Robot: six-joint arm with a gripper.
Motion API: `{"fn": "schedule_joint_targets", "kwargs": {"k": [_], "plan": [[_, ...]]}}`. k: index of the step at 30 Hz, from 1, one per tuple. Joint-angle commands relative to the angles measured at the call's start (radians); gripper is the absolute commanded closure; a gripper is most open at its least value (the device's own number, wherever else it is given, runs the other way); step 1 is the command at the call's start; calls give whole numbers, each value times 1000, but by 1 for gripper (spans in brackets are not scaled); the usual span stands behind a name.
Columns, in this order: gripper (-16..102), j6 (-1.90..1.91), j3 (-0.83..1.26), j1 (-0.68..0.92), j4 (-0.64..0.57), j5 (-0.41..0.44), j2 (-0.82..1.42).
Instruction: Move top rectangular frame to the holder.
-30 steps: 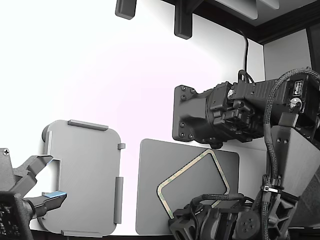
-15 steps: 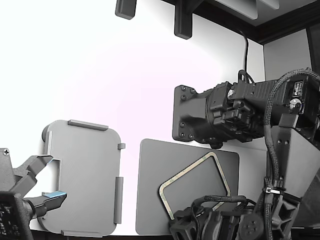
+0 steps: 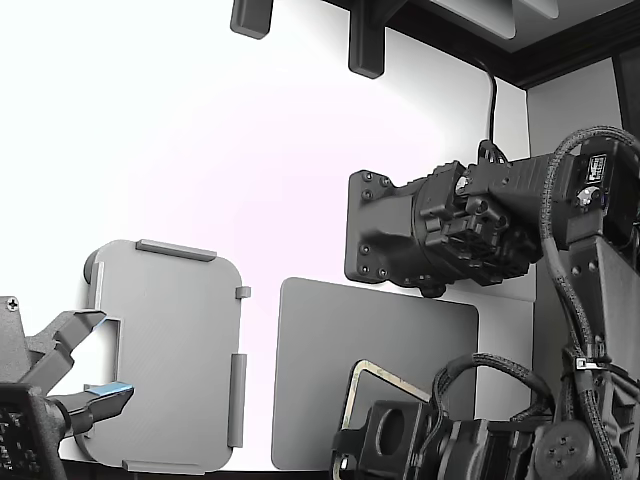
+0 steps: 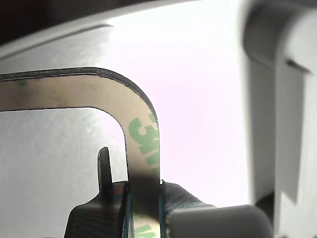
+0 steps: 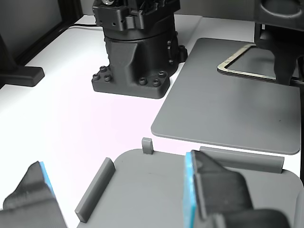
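Note:
The top rectangular frame [image 4: 141, 129] is a thin tan outline with green lettering, and my gripper [image 4: 143, 198] is shut on one of its long sides. In the exterior view the frame [image 3: 352, 400] hangs over the near part of the dark grey mat [image 3: 370, 320], mostly hidden behind my wrist, with the gripper [image 3: 348, 450] low at the bottom edge. The other view shows the frame [image 5: 247, 71] raised at a tilt above the mat [image 5: 223, 109]. The holder [image 3: 170, 350], a light grey tray with raised tabs, lies bare at the exterior view's left and in the other view's foreground [image 5: 156, 190].
A black arm base [image 3: 420, 230] stands behind the mat, also in the other view [image 5: 135, 47]. A second gripper [image 3: 90, 390] with blue pads hovers open over the holder's near left corner. Black posts [image 3: 365, 45] stand at the back.
The frame, held in my gripper, has moved toward the bottom of the exterior view and is now largely covered by my wrist. The second gripper has stayed still.

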Motion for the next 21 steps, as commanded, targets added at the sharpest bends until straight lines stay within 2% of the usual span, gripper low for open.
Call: {"fn": "schedule_joint_targets", "kwargs": {"k": [1, 14, 19, 21], "plan": [[97, 382, -38, -35, 9, 12, 38], [97, 785, -87, -189, 9, 9, 87], [97, 822, -66, -278, 9, -11, 135], [97, 802, -61, -331, 9, -49, 147]]}}
